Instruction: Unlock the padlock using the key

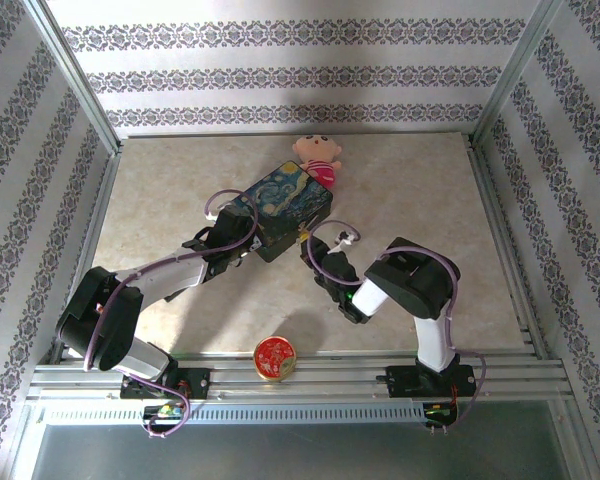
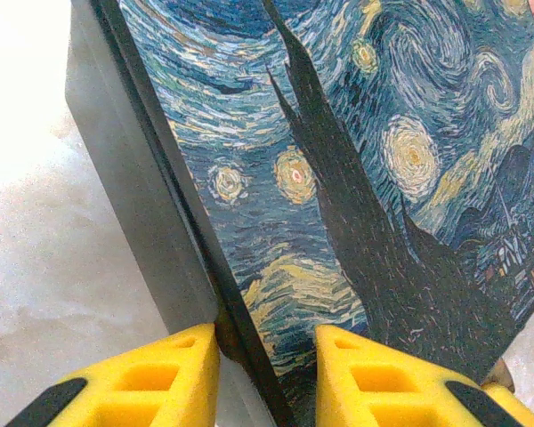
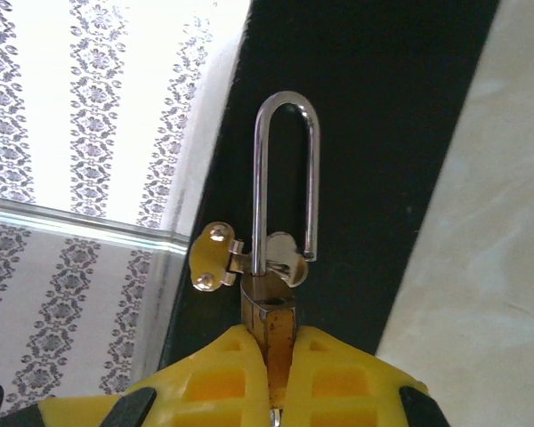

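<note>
The brass padlock (image 3: 279, 311) is at the dark side of the blue painted tin box (image 1: 280, 205), and my right gripper (image 3: 280, 342) is shut on its body. Its silvery shackle (image 3: 287, 169) stands raised, one leg in front of the box's hasp (image 3: 215, 258) and the other leg's end free of the body. A sliver of metal shows low between the fingers; I cannot tell if it is the key. My left gripper (image 2: 267, 356) is part shut at the box's left end, its yellow fingers (image 2: 160, 378) straddling the lid's rim (image 2: 205, 258).
A small doll (image 1: 320, 156) lies against the box's far end. A round red tin (image 1: 275, 358) sits at the near edge between the arm bases. Metal frame rails (image 1: 500, 240) and patterned walls close in the marble tabletop (image 1: 410, 190).
</note>
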You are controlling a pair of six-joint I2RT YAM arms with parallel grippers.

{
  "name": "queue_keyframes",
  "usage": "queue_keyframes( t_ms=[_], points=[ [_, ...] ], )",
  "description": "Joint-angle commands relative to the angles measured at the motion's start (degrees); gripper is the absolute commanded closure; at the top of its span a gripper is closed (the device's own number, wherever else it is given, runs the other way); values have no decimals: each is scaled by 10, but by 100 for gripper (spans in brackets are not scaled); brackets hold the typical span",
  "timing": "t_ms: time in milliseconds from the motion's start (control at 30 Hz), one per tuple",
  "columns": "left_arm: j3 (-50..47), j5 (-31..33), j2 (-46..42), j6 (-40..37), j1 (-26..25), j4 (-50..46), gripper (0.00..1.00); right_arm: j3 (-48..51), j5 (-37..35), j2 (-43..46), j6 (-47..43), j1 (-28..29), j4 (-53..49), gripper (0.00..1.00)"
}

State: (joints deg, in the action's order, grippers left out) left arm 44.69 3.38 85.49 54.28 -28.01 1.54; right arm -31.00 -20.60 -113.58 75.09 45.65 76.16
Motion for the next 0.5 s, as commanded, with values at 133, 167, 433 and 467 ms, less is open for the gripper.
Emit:
queue_keyframes(
  t_ms=[133,167,433,467],
  points=[
    [-42,-2,18,0,15,-102,70,-14,-20,-5,-6,6,33,100],
    [-42,0,16,0,15,-104,70,-7,-23,-1,-8,5,33,100],
    [-36,10,2,-10,21,-114,70,79,-22,70,-37,-7,33,100],
    [-36,11,0,-12,25,-115,70,91,-16,80,-36,-10,32,100]
  ],
)
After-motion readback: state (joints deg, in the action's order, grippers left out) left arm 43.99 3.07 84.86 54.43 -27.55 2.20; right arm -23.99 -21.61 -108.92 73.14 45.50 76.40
